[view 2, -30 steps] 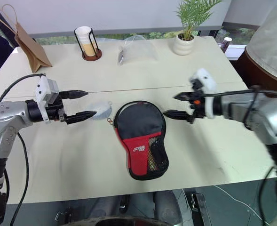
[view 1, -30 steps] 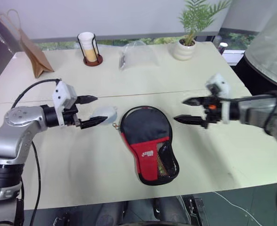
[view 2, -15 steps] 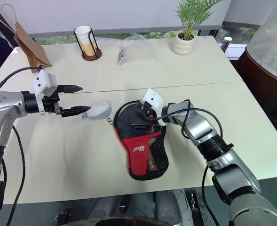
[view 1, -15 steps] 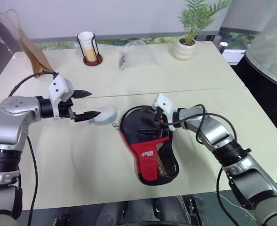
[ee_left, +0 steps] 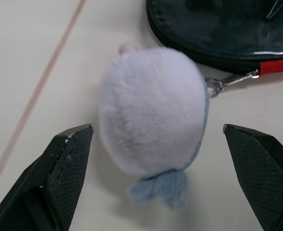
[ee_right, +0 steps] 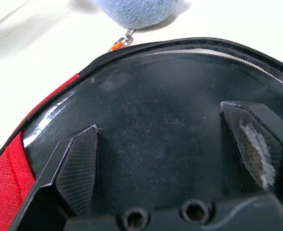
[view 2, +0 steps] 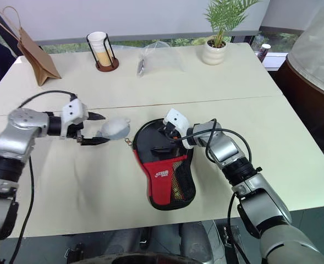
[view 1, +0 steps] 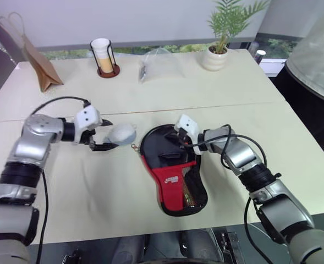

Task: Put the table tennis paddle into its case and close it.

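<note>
Black and red case (view 1: 173,168) lying flat on the pale desk (view 1: 250,121), right tool (view 1: 174,152) spread wide over its round black part, left tool (ee_left: 170,183) released, flanking a fluffy grey pouch (ee_left: 151,110) beside the case

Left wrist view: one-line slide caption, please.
Open left gripper faces a fluffy grey pouch clipped by a metal ring to the black case on the table.

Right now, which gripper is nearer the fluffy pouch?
Left. The left gripper is open around the fluffy pouch; the right gripper is over the case.
</note>
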Controlling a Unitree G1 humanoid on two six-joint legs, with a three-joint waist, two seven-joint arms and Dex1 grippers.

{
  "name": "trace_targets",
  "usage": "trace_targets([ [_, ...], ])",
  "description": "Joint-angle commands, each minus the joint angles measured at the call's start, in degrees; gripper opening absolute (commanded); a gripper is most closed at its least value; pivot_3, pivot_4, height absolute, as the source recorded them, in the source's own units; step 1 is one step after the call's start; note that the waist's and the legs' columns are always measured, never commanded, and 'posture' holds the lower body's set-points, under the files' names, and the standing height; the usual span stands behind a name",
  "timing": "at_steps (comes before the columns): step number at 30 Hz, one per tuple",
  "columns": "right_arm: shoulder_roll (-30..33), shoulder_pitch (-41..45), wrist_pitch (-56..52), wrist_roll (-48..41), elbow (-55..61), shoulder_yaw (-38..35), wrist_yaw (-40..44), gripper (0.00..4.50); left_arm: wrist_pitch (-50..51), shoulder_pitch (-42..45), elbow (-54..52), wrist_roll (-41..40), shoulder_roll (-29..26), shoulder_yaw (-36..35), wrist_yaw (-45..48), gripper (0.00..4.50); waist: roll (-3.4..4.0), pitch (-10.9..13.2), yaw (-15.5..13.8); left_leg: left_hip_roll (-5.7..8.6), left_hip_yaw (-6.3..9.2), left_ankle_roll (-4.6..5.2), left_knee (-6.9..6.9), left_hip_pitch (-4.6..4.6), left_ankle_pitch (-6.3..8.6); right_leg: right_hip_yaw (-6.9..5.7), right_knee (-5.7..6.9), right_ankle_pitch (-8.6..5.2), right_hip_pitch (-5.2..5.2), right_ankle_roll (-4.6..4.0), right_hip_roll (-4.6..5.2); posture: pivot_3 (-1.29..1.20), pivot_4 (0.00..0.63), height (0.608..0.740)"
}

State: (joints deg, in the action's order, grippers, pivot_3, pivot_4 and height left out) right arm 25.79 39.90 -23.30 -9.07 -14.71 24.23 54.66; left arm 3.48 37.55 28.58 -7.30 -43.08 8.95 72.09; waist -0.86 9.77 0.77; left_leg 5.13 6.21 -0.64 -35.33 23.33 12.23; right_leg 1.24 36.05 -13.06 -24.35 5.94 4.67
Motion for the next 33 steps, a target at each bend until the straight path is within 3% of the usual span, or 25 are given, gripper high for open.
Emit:
trace_targets([
  [1, 0.9, -1.4, -1.8, 2.9, -0.2, 1.0, 1.0, 4.48, -3.4, 3.3, 3.8, 1.5, 1.5, 0.0, -0.2, 4.5, -0.01, 0.0, -0.1, 0.0, 0.01, 0.0, -0.01, 0.0, 0.0, 0.0, 0.0, 0.0, 0.0, 0.0, 0.0, 0.0, 0.15, 0.74],
  [8, 0.7, -2.2, -4.0, 2.6, 1.6, -1.2, 0.5, 4.48, -8.4, 6.9, 12.3, 4.8, 5.8, 1.0, -1.9, 4.5, -0.02, 0.0, 0.0, 0.03, 0.01, 0.0, -0.03, 0.0, 0.0, -0.01, 0.02, 0.0, 0.0, 0.01, 0.01, 0.0, 0.15, 0.74],
  [11, 0.8, -2.9, -5.0, 2.7, 3.1, -1.7, 0.1, 4.5, -9.0, 8.1, 14.5, 4.9, 7.3, 0.5, -2.1, 3.68, -0.02, 0.0, -0.1, 0.03, 0.02, 0.0, -0.04, 0.0, 0.0, -0.01, 0.04, 0.0, 0.0, 0.01, 0.01, 0.0, 0.15, 0.74],
  [17, 1.0, -4.6, -7.0, 3.0, 6.2, -2.0, -0.2, 4.5, -9.4, 10.6, 17.5, 4.5, 8.8, -0.5, -2.6, 0.67, -0.03, 0.0, -0.1, 0.05, 0.03, 0.0, -0.1, 0.02, 0.0, -0.02, 0.06, 0.01, 0.01, 0.02, 0.02, 0.0, 0.15, 0.74],
  [19, 1.1, -5.6, -7.6, 3.2, 7.5, -1.6, -0.1, 4.5, -9.5, 11.7, 19.2, 4.7, 9.3, -0.6, -2.9, 0.01, -0.03, 0.0, -0.1, 0.05, 0.03, 0.0, -0.11, 0.02, 0.0, -0.03, 0.07, 0.01, 0.01, 0.02, 0.02, 0.0, 0.15, 0.74],
  [23, 1.2, -6.7, -8.4, 3.9, 8.7, -0.9, -0.1, 4.5, -11.9, 15.0, 24.7, 6.8, 10.7, -0.4, -6.9, 0.01, -0.04, 0.0, -0.1, 0.04, 0.05, 0.01, -0.18, 0.02, 0.0, -0.06, 0.11, 0.01, 0.02, 0.02, 0.0, 0.0, 0.15, 0.74],
  [33, 1.5, -8.9, -12.6, 5.6, 12.0, 1.3, -0.3, 4.5, -19.2, 28.4, 43.6, 16.6, 19.3, 1.6, -28.9, 0.01, -0.08, 0.0, 0.0, 0.05, 0.18, 0.05, -0.55, 0.02, 0.03, -0.24, 0.15, 0.02, 0.28, 0.08, -0.02, 0.0, 0.15, 0.74],
])
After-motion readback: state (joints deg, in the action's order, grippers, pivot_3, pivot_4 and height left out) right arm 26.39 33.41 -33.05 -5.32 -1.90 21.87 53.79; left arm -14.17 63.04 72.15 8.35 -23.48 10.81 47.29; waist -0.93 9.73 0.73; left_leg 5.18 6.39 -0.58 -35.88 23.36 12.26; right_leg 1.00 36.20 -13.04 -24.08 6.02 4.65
